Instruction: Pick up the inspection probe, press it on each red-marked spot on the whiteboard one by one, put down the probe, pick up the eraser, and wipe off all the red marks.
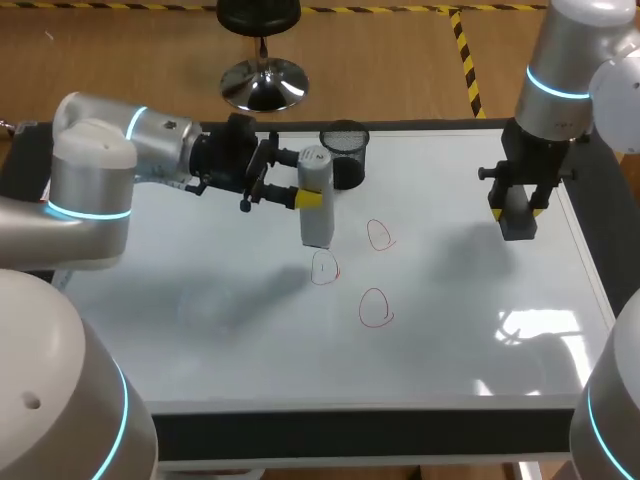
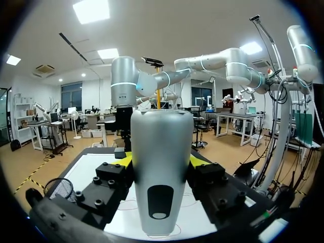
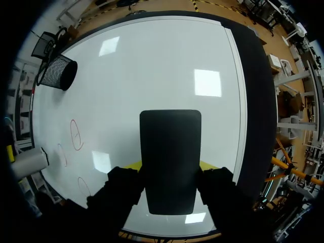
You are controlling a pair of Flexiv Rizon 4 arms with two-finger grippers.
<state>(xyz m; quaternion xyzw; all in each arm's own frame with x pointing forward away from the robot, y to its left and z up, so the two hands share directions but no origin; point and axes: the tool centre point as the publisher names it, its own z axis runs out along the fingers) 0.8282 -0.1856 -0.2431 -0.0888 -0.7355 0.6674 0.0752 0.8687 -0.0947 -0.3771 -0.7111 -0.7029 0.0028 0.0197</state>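
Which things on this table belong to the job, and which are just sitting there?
Job:
probe, in the left gripper
eraser, in the right gripper
three red marks
whiteboard

Lying about:
black mesh cup

left gripper [image 1: 306, 197] clamped on the silver probe [image 1: 316, 215], held upright, lower end just above the nearest red circle [image 1: 324, 268] | two other red circles [image 1: 380, 235] [image 1: 374, 308] close by on the whiteboard [image 1: 450, 300] | black mesh cup [image 1: 345, 150] right behind the probe | right gripper [image 1: 518, 210] squeezing the dark eraser [image 1: 518, 226] (over by the board's right edge)
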